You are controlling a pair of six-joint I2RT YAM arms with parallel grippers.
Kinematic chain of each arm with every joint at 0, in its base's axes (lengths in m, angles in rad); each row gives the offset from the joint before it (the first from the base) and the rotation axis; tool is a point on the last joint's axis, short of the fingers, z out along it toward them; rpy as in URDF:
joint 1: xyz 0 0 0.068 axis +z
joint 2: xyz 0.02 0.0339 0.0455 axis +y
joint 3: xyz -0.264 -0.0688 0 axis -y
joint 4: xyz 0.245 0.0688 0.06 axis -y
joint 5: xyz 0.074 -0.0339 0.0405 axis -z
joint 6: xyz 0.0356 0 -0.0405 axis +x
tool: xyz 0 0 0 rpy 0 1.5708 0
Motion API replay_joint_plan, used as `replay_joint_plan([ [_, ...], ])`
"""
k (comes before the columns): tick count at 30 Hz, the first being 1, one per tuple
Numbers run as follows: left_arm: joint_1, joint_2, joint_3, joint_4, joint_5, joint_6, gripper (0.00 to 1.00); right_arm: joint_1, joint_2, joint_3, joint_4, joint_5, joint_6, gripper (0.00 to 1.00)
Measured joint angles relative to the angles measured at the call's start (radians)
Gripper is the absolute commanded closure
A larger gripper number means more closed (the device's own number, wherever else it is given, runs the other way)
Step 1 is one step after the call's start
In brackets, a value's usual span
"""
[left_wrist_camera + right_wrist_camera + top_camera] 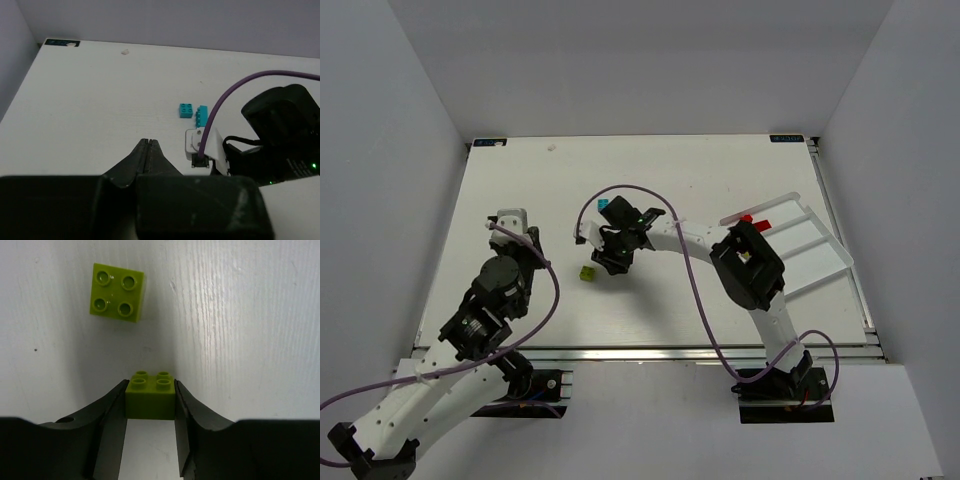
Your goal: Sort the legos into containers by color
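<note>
— Lime brick, four studs, glossy, square: the right claw pinches its flanks, down at the surface.
— Risk?
— The grip looks shallow; it could twist out on lifting, or nudge the second lime brick at eleven o'clock. The left claw is clenched, empty.

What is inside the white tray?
Red bricks in the far compartment; a lime brick also shows in the tray, though the right arm covers its left part.
</note>
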Motion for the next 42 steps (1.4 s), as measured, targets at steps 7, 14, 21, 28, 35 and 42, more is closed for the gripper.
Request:
replay_joint_plan([
  [7, 0.0, 0.089, -0.002, 0.034, 0.197, -0.013, 0.63, -0.119, -0.241, -0.133, -0.041, 0.019, 0.077, 1.0],
  [14, 0.0, 0.417, 0.087, -0.039, 0.38, -0.048, 0.11, -0.412, -0.632, -0.364, -0.049, 0.103, 0.195, 1.0],
  [21, 0.0, 0.641, 0.148, -0.149, 0.463, -0.075, 0.02, -0.669, -0.803, -0.536, -0.066, 0.221, 0.238, 1.0],
  [28, 0.0, 0.695, 0.158, -0.206, 0.461, -0.079, 0.02, -0.875, -0.676, -0.573, -0.089, 0.24, 0.208, 1.0],
  [35, 0.0, 0.764, 0.17, -0.241, 0.455, -0.079, 0.02, -0.951, -0.615, -0.573, -0.096, 0.242, 0.161, 0.55],
  [42, 0.0, 0.797, 0.174, -0.253, 0.456, -0.079, 0.02, -0.976, -0.536, -0.536, -0.105, 0.2, 0.133, 0.37],
])
